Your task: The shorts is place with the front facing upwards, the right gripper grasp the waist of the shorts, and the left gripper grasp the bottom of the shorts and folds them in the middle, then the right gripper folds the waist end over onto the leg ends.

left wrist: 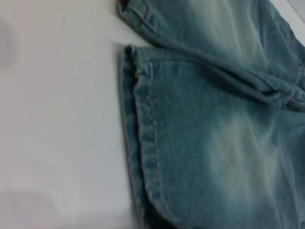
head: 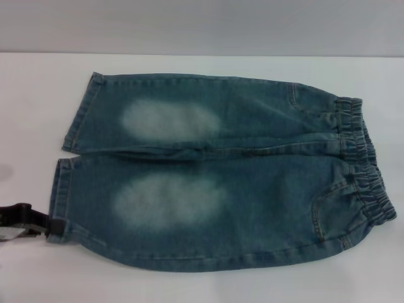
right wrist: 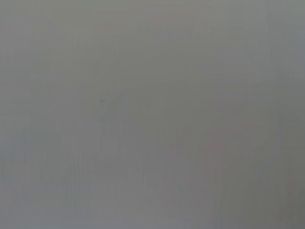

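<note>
A: Nearest the robot, the near leg of the shorts (head: 214,196) lies flat across the white tabletop (head: 189,287), front side up, pale faded patch showing on the thigh.

B: And the long axis?

A: Side to side. Leg hems (head: 62,199) point to the robot's left, gathered waistband (head: 366,170) to its right. So the split of work fits: left arm nearer the hems, right arm nearer the waist.

B: I see something dark at the left edge.

A: That's the left gripper (head: 38,226), low over the tabletop, reaching in from the left, right at the outer corner of the near leg's hem. It looks to be touching the cloth there. It is closing on the hem, not only resting against it.

B: What does its wrist camera give us?

A: The hem (left wrist: 140,143) running close by, stitched and flat, with the far leg's hem (left wrist: 138,14) just beyond. No fingers in that picture.

B: The right gripper?

A: Not visible anywhere. Its wrist camera shows plain grey, so I judge that arm is parked away from the shorts.

B: Farther back?

A: The far leg (head: 189,113) lies alongside the near one, touching along the middle seam, nothing folded yet. My read: the lengthwise fold turns on a hold at the near hem and the near waist corner together.
</note>
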